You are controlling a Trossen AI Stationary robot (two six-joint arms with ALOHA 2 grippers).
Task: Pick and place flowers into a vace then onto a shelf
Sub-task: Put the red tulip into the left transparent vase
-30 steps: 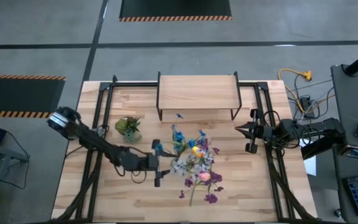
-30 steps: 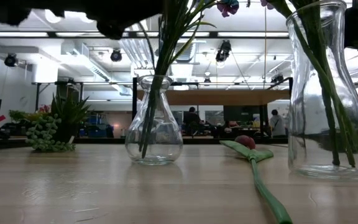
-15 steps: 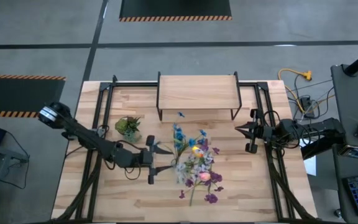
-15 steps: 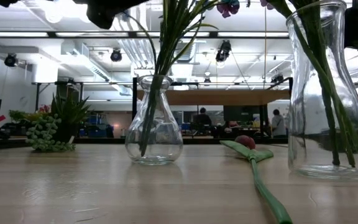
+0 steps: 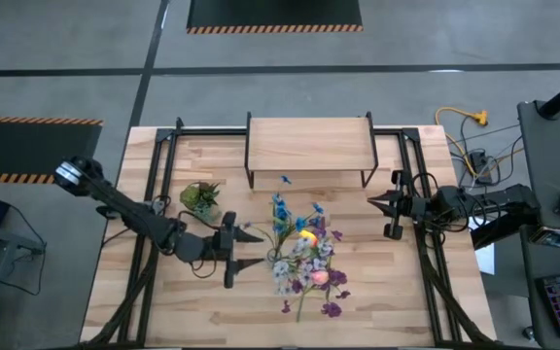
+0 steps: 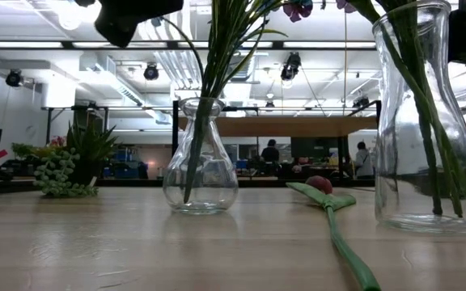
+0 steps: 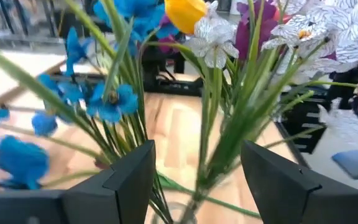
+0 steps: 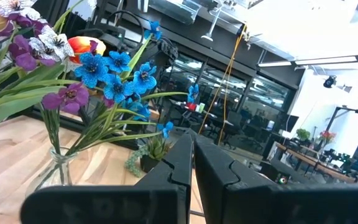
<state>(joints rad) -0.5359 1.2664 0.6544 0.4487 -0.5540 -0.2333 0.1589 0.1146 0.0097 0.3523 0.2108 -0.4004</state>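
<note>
Now that the left gripper [image 5: 251,250] has backed away: a second ago it sat close against the bunch. It now stands a little off, with its dark fingers partly open and nothing between them.
Meaning for the task: a stem looks freshly delivered (my reading, not something shown). The next job is probably the last loose stem, or carrying a vase to the shelf.
Flowers: the artificial blooms [image 5: 299,248] in blue, yellow, purple and striped white-lilac, on long thin green stalks, stand straight ahead of the open left fingers. They fan out above two vases.
Round glass vase [image 6: 201,158]: clear, bulbous, narrow in the neck, with its stalks crossing inside it. It is the vase nearer the left gripper.
Tall glass vase [image 6: 423,121]: a clear carafe shape, smooth-walled, beyond the round one from the left gripper. It also holds stems.
Loose stem [image 6: 330,214]: a green stalk with a pinkish-red bud, lying flat on the pale slatted wooden table [image 5: 377,292] between the two vases.
Shelf [image 5: 309,143]: a light wooden rectangular top on thin black metal legs. It lies beyond the bunch and off to one side of the left gripper, and its top is bare.
Right gripper [image 5: 375,202]: its fingers are pressed together and empty. It waits on the far side of the flowers, pointing at them.
Potted plant [image 5: 200,197]: small, green and leafy, just beside the left arm's wrist.
</note>
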